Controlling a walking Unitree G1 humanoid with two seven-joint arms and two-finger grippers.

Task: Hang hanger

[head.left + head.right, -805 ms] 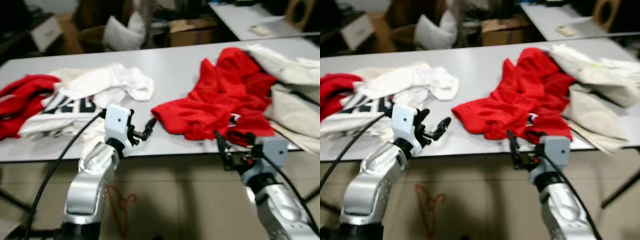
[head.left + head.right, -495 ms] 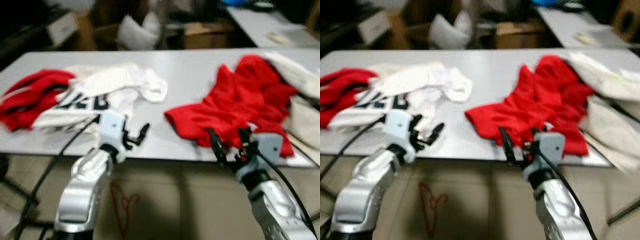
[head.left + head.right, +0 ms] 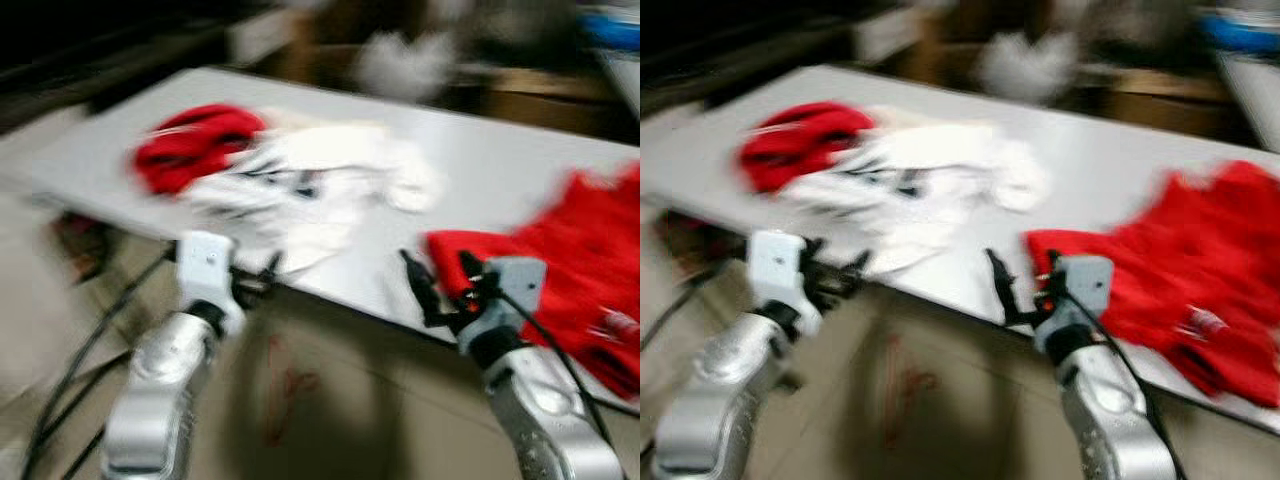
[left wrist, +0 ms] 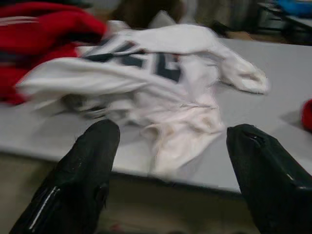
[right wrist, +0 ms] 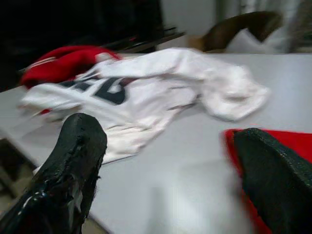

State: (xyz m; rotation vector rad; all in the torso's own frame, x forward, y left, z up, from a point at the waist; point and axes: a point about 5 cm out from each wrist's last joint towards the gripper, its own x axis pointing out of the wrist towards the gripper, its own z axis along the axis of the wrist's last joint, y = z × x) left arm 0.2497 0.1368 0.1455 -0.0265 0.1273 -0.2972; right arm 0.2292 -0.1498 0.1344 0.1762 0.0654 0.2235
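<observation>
I'm looking between the right gripper [image 5: 165, 170]'s spread black fingers [image 5: 73, 165] at the grey table [image 5: 185, 180]. A white jersey [image 5: 146, 92] is lying on it, a red garment [image 5: 63, 61] beyond the jersey, probably another red cloth [image 5: 239, 146] nearer.

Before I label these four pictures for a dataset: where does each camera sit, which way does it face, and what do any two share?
Left eye: on the head, looking forward and down at the grey table; both silver arms, left tool, right tool.
Right eye: same head, same blurred scene, both arms.
Left wrist: on the left arm, looking along its two black fingers at the white shirt.
Right wrist: on the right arm, looking along its fingers at the table.
Shared: both wrist views show the white shirt and a red garment.
</observation>
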